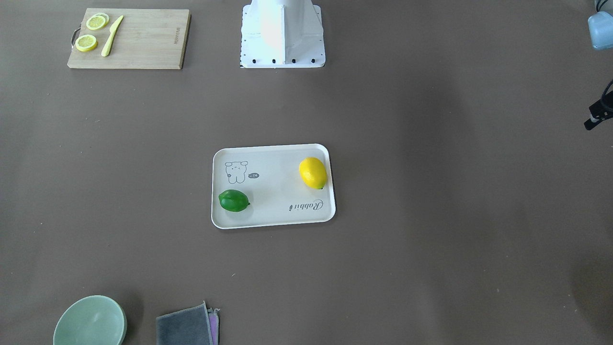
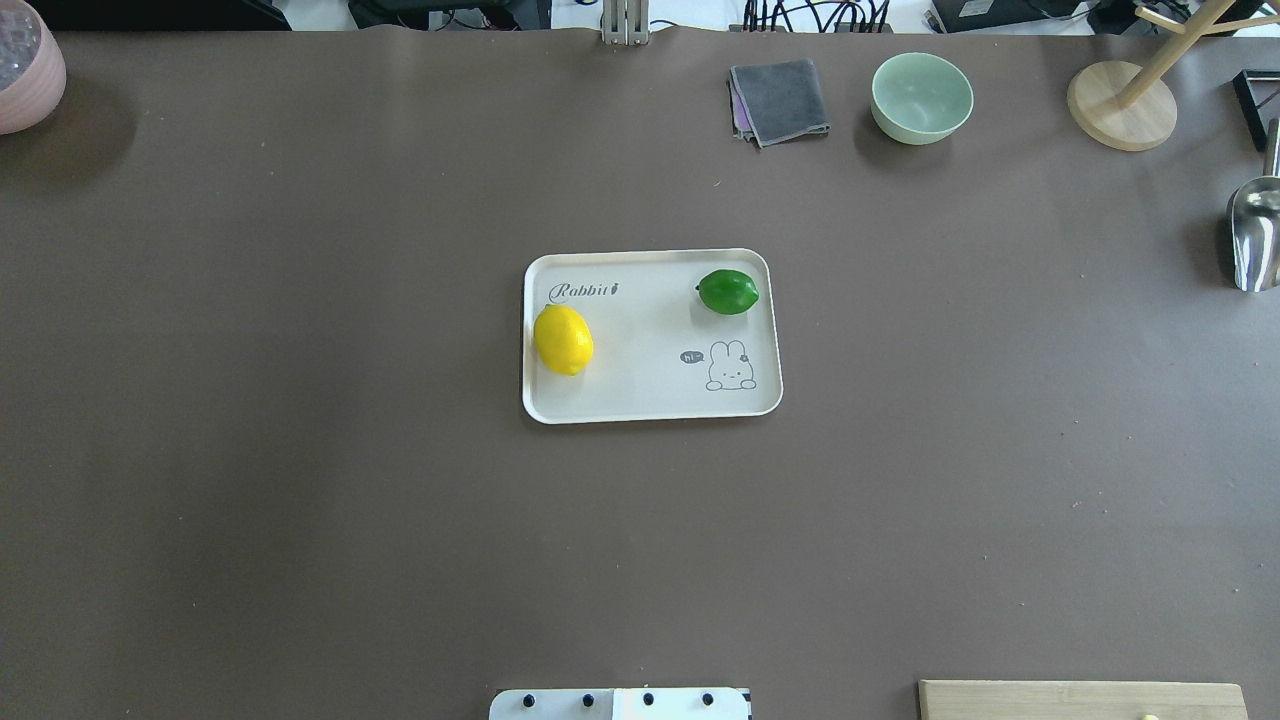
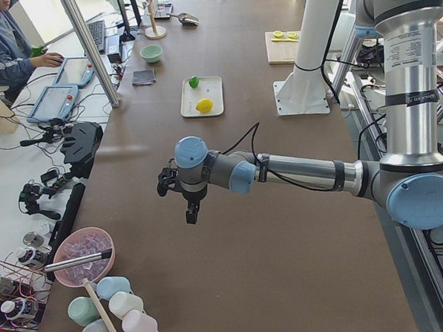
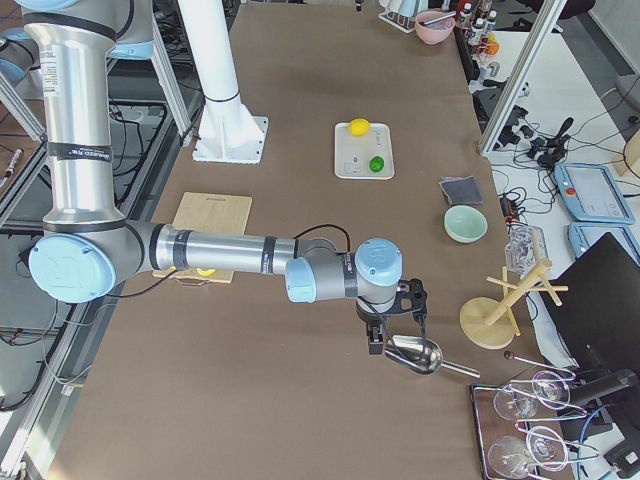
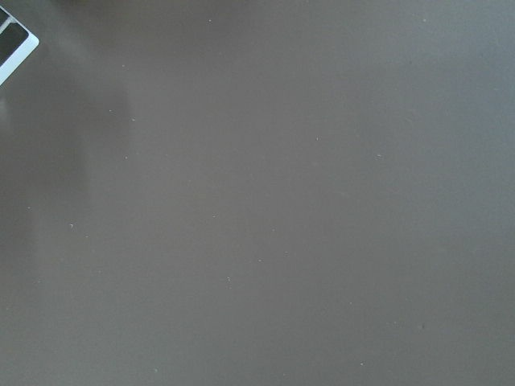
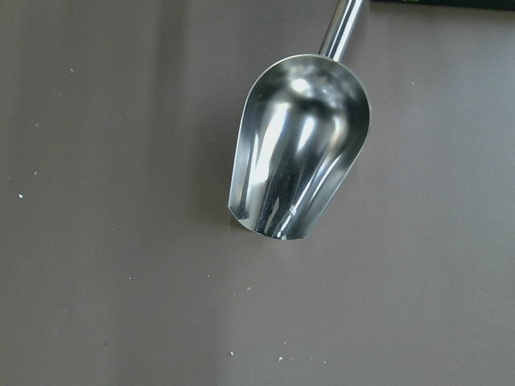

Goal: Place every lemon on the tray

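Observation:
The off-white tray [image 1: 278,191] lies at the table's middle, also in the overhead view [image 2: 640,340]. The yellow lemon [image 1: 312,173] [image 2: 563,340] and the green lemon [image 1: 233,200] [image 2: 728,292] both lie on it, apart from each other. My left gripper [image 3: 190,212] hangs over bare table far toward the table's left end, well away from the tray. My right gripper [image 4: 392,325] hangs over a metal scoop [image 6: 298,153] far toward the right end. Both grippers are open. Neither wrist view shows fingers.
A wooden cutting board [image 1: 143,43] with lemon slices [image 1: 96,21] and a yellow knife [image 1: 111,36] lies near the robot base [image 1: 282,33]. A green bowl [image 2: 921,97], grey cloth [image 2: 780,100] and wooden stand [image 2: 1120,105] are at the far edge; a pink bowl [image 2: 25,70] is far left.

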Tool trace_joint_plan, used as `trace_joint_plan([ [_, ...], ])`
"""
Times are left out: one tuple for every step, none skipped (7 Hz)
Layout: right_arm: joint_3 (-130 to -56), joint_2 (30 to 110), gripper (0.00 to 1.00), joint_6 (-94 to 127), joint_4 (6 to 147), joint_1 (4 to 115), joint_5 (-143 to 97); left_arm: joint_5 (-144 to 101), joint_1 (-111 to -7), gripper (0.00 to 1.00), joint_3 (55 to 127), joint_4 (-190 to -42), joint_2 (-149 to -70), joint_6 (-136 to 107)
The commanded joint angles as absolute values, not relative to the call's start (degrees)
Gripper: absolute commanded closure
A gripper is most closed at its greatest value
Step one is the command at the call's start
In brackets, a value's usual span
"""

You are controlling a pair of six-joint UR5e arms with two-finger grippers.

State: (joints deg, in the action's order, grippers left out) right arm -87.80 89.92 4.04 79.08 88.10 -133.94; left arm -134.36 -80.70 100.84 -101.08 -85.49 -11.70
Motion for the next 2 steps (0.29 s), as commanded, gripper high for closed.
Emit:
trace_joint_plan([
  [-88.2,89.9,0.00,4.0,79.0,88.1,-133.9,-134.3,-82.8,0.02,101.0,-101.1,-85.4,-11.7],
  [-88.3,89.8,0.00,4.0,79.0,88.1,-133.9,-134.4,-83.2,0.02,101.2,-101.1,-85.5,-11.7],
])
